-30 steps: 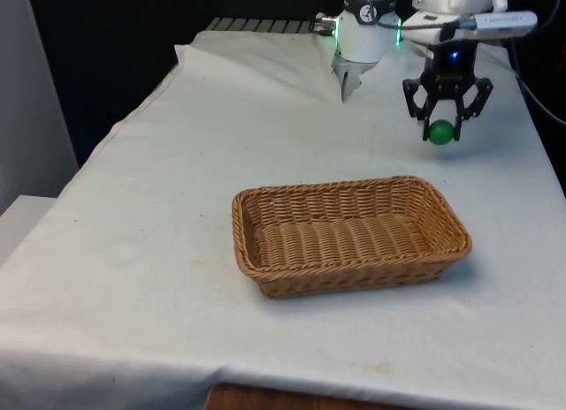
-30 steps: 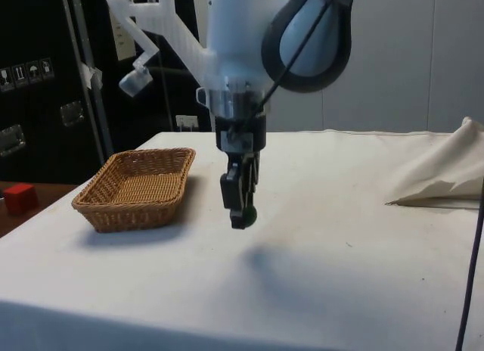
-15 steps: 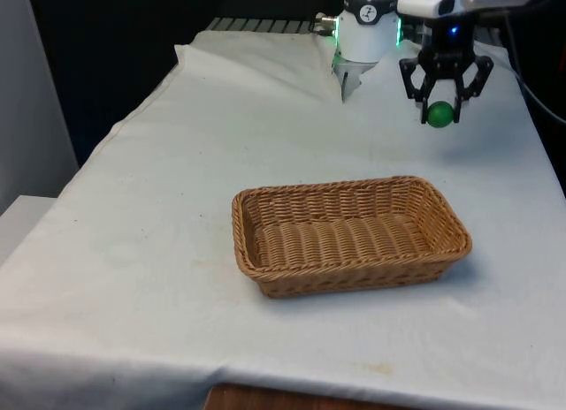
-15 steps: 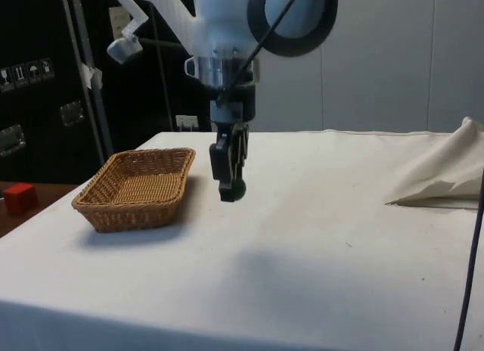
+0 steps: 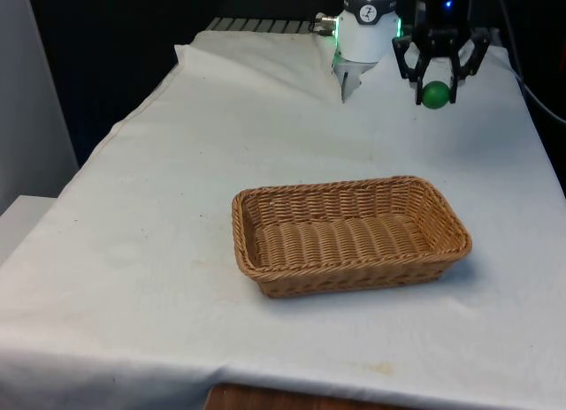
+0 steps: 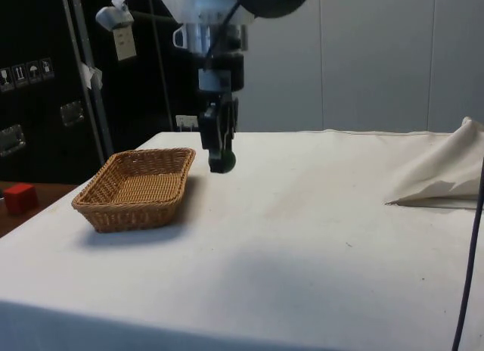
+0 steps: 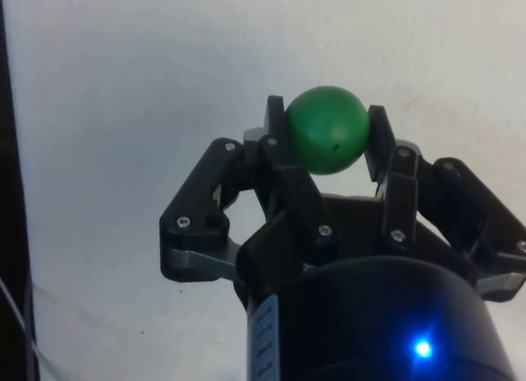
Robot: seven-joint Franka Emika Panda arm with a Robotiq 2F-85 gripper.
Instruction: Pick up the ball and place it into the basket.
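Ball held aloft, basket waiting below.

You have the green ball [image 5: 434, 94] pinched between the two fingers of the gripper [image 5: 439, 74], lifted clear of the cloth [image 5: 265, 127] at the upper right of the front frame; in the side frame it hangs just right of the basket [image 6: 138, 187]. The ball looks smooth, hard and small, likely light, so expect it to roll or bounce if you drop it from high up. The fingertips [image 7: 275, 135] grip it across its middle, which is the safest hold on a sphere. The basket is a shallow oblong of tan woven wicker, ribbed and stiff, standing open in the centre of the front frame.
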